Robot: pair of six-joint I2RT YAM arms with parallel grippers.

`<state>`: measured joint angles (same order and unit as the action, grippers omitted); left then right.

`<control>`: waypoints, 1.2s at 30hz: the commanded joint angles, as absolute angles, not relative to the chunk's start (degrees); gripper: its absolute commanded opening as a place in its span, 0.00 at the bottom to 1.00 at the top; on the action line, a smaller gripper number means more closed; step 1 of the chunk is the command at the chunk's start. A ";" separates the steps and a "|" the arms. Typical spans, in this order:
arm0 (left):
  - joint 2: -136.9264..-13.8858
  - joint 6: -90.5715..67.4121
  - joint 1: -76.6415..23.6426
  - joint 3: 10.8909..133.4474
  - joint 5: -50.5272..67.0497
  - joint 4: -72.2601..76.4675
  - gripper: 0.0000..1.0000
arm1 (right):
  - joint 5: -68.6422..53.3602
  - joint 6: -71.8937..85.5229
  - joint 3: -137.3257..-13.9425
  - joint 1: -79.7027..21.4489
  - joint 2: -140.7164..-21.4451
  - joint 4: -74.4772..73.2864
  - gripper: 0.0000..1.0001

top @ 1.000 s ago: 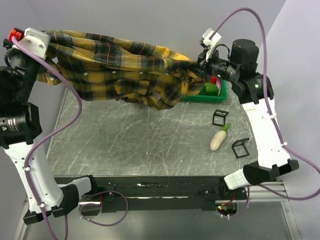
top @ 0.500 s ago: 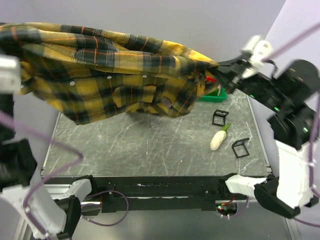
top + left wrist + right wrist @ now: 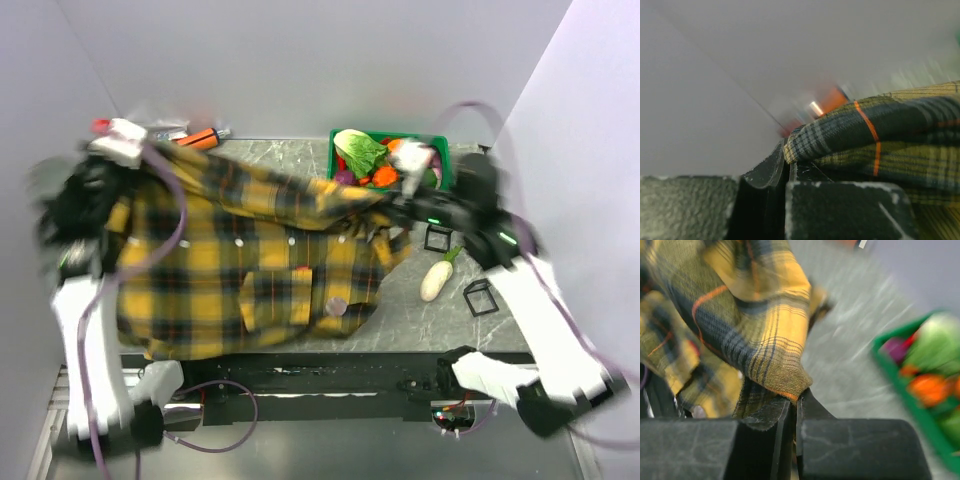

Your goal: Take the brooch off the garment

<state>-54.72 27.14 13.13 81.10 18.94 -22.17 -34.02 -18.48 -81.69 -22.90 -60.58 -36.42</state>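
Eight lots, largest first.

1. One grey marbled tabletop [image 3: 410,315]: bare at the right, cloth-covered at left and centre.
2. One yellow-and-black plaid button-up shirt [image 3: 200,280] with thin red lines. A second ago it hung bunched and high between the arms at the back of the table. Now it is down and spread front-up, with its white buttons [image 3: 238,242] and chest pocket [image 3: 268,295] showing. Judged: the laying-out is nearly finished, and removal has not begun.
3. One left gripper [image 3: 789,167]: jaws pinched together on a folded edge of the shirt at its far left corner.
4. One right gripper [image 3: 794,412]: likewise clamped on a fold of plaid at the shirt's far right end, just in front of the tray.
5. One green plastic tray [image 3: 334,150] of vegetables [image 3: 362,152]: at the back of the table, in plain view now that the shirt has come forward.
6. One white radish-shaped toy [image 3: 434,280]: on bare table to the right of the shirt.
7. Two black wire cube frames [image 3: 438,238]: near the radish toy, clear of the cloth.
8. One small pale silvery round brooch [image 3: 338,304]: on the shirt front, right of the pocket and near the lower right hem, facing up. Motion blur makes this identification probable, not certain. With both grippers occupied, one would have to let go of the cloth to reach it.
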 commanded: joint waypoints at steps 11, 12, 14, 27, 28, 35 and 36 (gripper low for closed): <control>-103.94 16.53 13.80 99.18 20.49 -37.07 0.52 | -34.63 -10.89 -90.43 -17.05 -99.39 -27.07 0.61; -104.84 14.70 14.41 100.45 20.30 -38.13 0.57 | -34.89 -11.94 -92.79 -16.88 -100.97 -27.77 0.61; -103.29 13.54 16.07 98.72 21.26 -37.62 0.60 | -36.55 -16.51 -95.87 -16.79 -102.99 -31.96 0.61; -96.85 19.69 20.21 80.77 15.82 -38.58 0.65 | -35.87 -40.24 -90.36 -19.07 -108.46 -44.82 0.65; -98.33 19.77 20.65 81.82 15.91 -38.93 0.65 | -35.34 -40.86 -90.00 -19.42 -108.63 -45.26 0.65; -104.58 19.16 22.59 84.46 18.80 -38.15 0.60 | -31.56 -43.85 -85.08 -19.69 -108.10 -44.74 0.65; -105.55 19.16 22.67 84.98 19.59 -38.41 0.58 | -31.12 -43.68 -85.17 -19.60 -108.80 -44.91 0.65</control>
